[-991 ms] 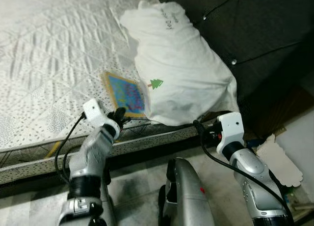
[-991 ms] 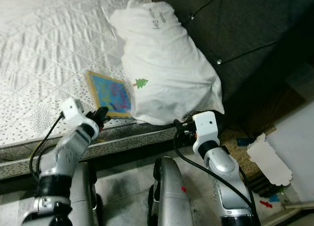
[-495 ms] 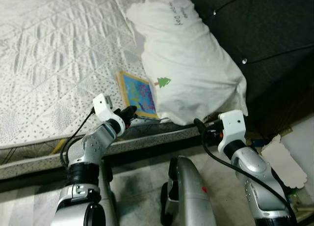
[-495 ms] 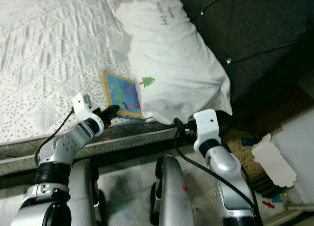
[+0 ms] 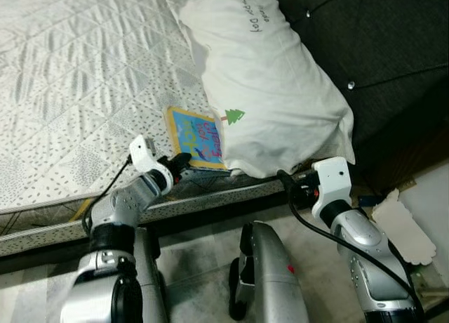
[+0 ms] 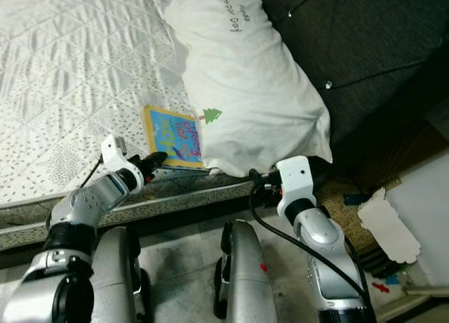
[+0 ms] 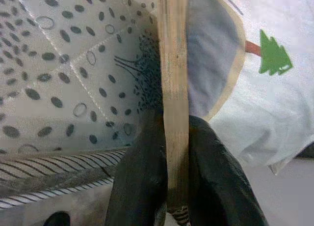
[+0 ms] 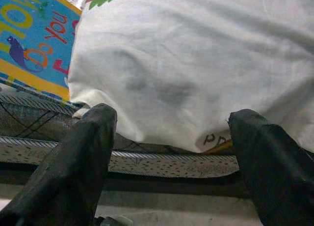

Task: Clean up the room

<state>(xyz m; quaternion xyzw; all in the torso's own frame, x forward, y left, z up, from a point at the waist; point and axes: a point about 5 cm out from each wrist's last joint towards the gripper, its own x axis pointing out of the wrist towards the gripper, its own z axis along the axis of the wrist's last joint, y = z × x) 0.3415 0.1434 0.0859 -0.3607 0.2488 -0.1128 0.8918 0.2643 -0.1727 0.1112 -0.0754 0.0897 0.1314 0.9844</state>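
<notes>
Left wrist view: left gripper (image 7: pixel 175 186), fingers clamped on the near edge of the flat blue picture book with yellow border (image 5: pixel 197 139).
Book: on the white quilted mattress (image 5: pixel 77 91), tucked partly under the white pillow (image 5: pixel 270 91).
Right gripper (image 8: pixel 171 152): fingers spread wide, just before the pillow's near edge.

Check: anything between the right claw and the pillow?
No. In the right wrist view the open right claw faces the white pillow directly; below the gap runs the mattress edge. The book sits off to one side.
</notes>
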